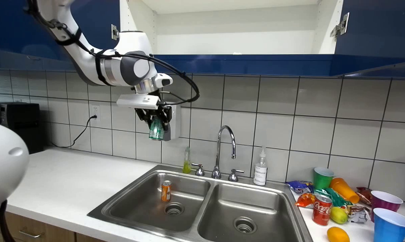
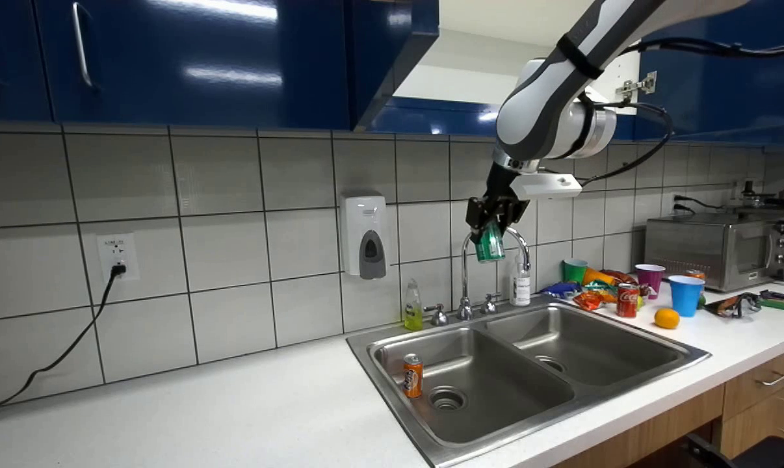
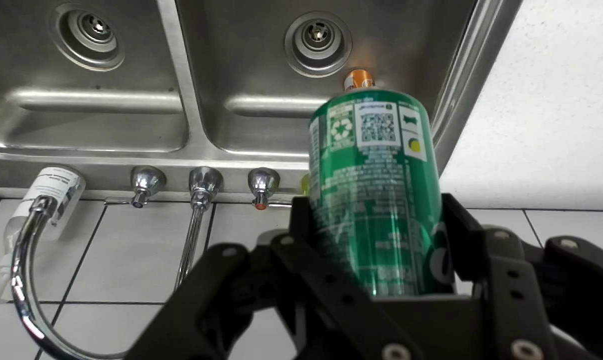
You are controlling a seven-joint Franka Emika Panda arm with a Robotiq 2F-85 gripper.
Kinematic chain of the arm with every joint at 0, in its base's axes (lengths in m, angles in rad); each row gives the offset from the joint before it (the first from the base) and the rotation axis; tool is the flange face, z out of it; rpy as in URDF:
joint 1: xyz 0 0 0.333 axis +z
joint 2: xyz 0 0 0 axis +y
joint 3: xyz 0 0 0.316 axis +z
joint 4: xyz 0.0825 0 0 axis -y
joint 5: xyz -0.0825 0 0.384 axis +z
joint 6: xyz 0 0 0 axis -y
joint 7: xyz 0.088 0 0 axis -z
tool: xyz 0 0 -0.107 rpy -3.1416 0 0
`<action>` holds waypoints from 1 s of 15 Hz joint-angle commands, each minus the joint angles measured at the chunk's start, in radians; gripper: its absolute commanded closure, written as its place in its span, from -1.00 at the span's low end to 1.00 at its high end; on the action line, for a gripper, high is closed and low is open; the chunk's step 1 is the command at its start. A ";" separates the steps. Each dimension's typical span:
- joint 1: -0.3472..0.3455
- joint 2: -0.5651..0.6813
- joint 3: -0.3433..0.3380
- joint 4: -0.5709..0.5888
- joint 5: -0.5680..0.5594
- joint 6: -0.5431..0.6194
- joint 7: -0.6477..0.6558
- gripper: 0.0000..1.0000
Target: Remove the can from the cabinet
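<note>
Pincer (image 3: 377,220) grasps green can (image 3: 376,185) — squeezed from both sides, free end pointing down. Green can hangs in air, well above rim of sink (image 1: 206,208); how near back edge, hard to tell. Orange can (image 1: 166,191) stands in sink, just beside drain (image 1: 174,209). Green can lower than bottom edge of cabinet (image 1: 239,64), white inside showing. Removal looks done — left, seemingly, only setting it down; task names no spot.

I am facing a pale tiled wall (image 1: 274,129), dark-jointed and faintly reflecting light. A white tabletop (image 2: 236,403) is running along it, wood-fronted drawers (image 2: 746,390) are sitting beneath, and a power outlet (image 2: 108,259) and a white-and-grey dispenser (image 2: 359,227) are showing on the wall.
</note>
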 commanded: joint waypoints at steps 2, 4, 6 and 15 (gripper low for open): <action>0.021 0.091 -0.018 0.027 0.056 0.076 -0.079 0.23; 0.025 0.131 -0.017 0.034 0.075 0.102 -0.100 0.23; 0.023 0.174 -0.015 0.043 0.087 0.134 -0.119 0.23; 0.027 0.335 -0.005 0.093 0.177 0.201 -0.218 0.23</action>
